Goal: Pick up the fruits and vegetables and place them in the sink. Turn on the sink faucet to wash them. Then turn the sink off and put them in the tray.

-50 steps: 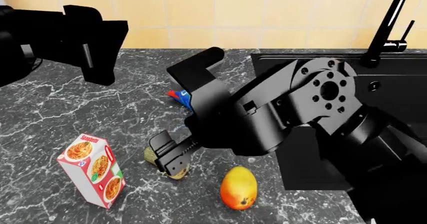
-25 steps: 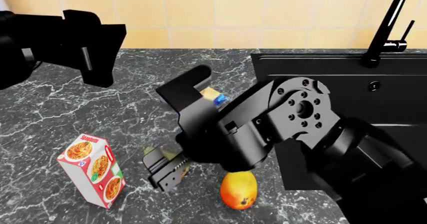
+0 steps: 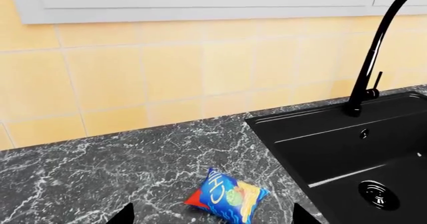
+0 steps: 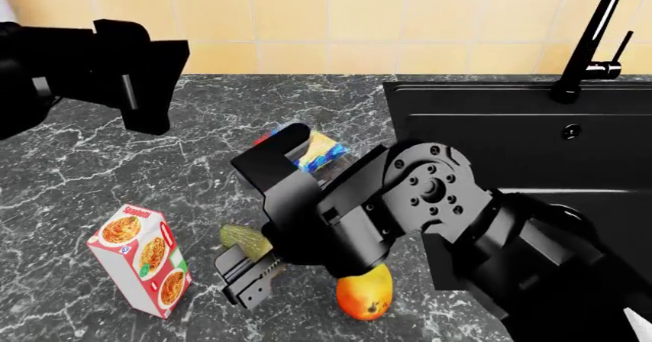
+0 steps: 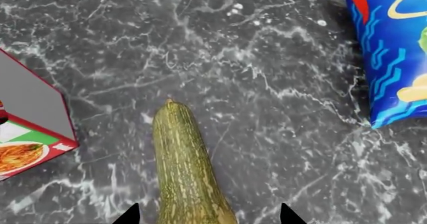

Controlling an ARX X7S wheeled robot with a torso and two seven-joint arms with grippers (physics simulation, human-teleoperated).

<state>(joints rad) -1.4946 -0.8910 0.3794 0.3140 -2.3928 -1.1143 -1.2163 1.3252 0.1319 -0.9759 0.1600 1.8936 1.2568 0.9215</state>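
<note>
Right tool (image 4: 247, 275) hangs low over the desk (image 4: 204, 174) near its front edge, jaws spread wide, and the squash (image 5: 188, 174) lies flat between the tips, not gripped. The mango (image 4: 364, 293) sits just beside it toward the sink (image 4: 530, 128), partly under the arm. The spaghetti box (image 4: 143, 259) stands on the squash's other side. Farther back lies the snack bag (image 3: 227, 196). Left tool (image 3: 210, 216) hovers there, released, tips apart. At the back stands the faucet (image 4: 591, 40).

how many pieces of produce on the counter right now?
2. The squash lies between the pasta box and the right end effector. The mango sits near the sink, partly under the right arm. More may be hidden behind it.
</note>
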